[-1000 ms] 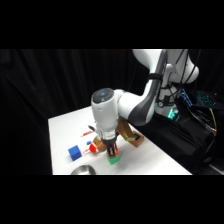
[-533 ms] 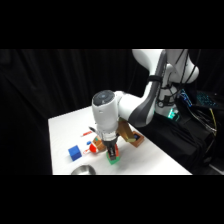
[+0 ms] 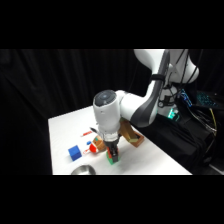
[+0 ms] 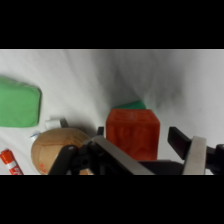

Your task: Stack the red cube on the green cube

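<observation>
The pincer (image 4: 145, 150) hangs low over the desk (image 4: 190, 85) with the red cube (image 4: 132, 134) between its two fingers. In the wrist view one finger (image 4: 192, 150) stands at the cube's right side, with a thin dark gap showing between them at the top, and the other, a grey bar, runs along the cube's lower left; the fingers are spread wider than the cube. They have let go of it.

The red cube sits on top of the green cube (image 4: 131, 105), of which only a small green wedge peeks out behind the red cube's upper edge. In the side view the pincer (image 3: 112, 154) comes straight down from above at the near part of the desk (image 3: 65, 127), and the green cube (image 3: 112, 160) shows just beneath its tip, resting on the surface.

Just beside the pincer's linkage in the wrist view lies a rounded wooden piece (image 4: 57, 147), close to the red cube's left. Beyond that, well apart from the stack, lies a pale green flat block (image 4: 19, 101). A thin red stick (image 4: 9, 161) sits at the lower left edge.

In the side view a blue cube (image 3: 75, 152) stands to the left of the pincer, apart from it, and a brown wooden block (image 3: 131, 136) lies behind it. A round metal bowl (image 3: 82, 170) shows at the desk's near edge.
</observation>
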Tool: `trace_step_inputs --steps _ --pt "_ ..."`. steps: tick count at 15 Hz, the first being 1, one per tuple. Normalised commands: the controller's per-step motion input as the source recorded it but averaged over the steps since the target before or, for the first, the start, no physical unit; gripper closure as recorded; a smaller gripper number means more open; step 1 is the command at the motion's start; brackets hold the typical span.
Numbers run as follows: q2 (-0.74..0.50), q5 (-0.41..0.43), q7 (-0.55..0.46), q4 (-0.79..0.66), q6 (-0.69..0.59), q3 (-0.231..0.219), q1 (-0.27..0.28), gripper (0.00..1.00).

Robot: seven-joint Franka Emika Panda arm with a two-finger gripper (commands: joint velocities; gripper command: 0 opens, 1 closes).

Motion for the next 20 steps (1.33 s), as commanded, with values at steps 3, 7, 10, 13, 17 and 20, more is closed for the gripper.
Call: trace_step_inputs --steps 3,7,10,13,17,20 --pt "-0.32 0.028 0.0 -0.13 -0.24 -0.059 0.069 0.0" --pt "-0.38 -0.008 0.02 -0.16 -0.22 -0.032 0.051 0.0" --pt "-0.41 -0.006 0.0 -0.16 -0.25 0.015 0.01 0.0" --pt "-0.44 0.016 -0.05 -0.16 -0.3 0.062 -0.036 0.0" --pt "-0.41 0.035 -0.11 -0.12 -0.33 0.098 -0.085 0.0" --pt "-0.28 0.093 -0.24 -0.05 -0.31 0.118 -0.134 0.0"
